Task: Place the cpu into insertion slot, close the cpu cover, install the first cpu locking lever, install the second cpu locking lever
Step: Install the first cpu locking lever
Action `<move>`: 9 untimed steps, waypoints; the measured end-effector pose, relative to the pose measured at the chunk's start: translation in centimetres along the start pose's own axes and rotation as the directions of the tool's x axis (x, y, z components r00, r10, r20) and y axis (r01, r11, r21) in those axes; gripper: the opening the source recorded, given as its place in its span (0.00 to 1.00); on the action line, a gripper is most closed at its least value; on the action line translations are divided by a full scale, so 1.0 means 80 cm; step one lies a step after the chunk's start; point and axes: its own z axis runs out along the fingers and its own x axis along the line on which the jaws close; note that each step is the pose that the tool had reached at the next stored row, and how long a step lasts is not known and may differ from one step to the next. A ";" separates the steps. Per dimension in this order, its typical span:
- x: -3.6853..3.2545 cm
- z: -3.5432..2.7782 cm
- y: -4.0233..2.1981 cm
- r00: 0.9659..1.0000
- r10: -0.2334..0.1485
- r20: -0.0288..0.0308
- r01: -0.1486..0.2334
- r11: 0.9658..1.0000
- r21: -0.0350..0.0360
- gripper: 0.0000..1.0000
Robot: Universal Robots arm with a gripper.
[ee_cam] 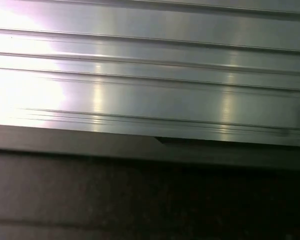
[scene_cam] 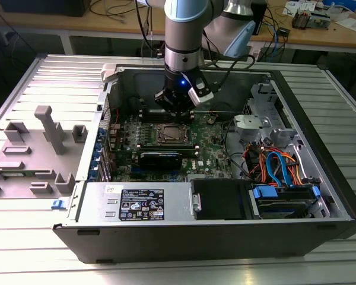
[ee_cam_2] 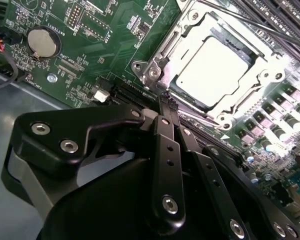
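An open computer case (scene_cam: pixel 225 234) lies flat on a ribbed metal table (scene_cam: pixel 24 249). A robot arm (scene_cam: pixel 184 35) reaches down into it from the far side. Its black gripper (scene_cam: pixel 177 113) hangs low over the green board (scene_cam: pixel 210 142), just beyond the far edge of the slot (scene_cam: pixel 169 134).

In the second wrist view, the gripper (ee_cam_2: pixel 165 100) is pressed together into a narrow point. That point sits just beside one corner of the slot (ee_cam_2: pixel 151 71). Whether it touches anything there cannot be told.

The cpu (ee_cam_2: pixel 212 67) sits in the slot, its pale metal top facing up. The cover (ee_cam_2: pixel 250 97) lies flat around it, and the chip shows through the central cut-out. A coin cell (ee_cam_2: pixel 42 42) sits on the board, well apart from the slot.

In the exterior view, a black card (scene_cam: pixel 160 158) lies just nearer than the slot. Orange and blue cables (scene_cam: pixel 277 166) fill the exterior view's right of the case. A grey fixture (scene_cam: pixel 47 127) stands on the table at the exterior view's left.

The first wrist view shows the table (ee_cam: pixel 150 60) beyond a dark edge.
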 end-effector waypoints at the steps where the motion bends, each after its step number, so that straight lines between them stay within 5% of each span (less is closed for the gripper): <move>1: 0.0000 0.0008 0.0000 1.000 0.000 0.000 0.000 1.000 0.000 0.11; 9: -0.0009 0.0065 -0.0002 1.000 0.000 0.000 0.000 1.000 0.000 0.11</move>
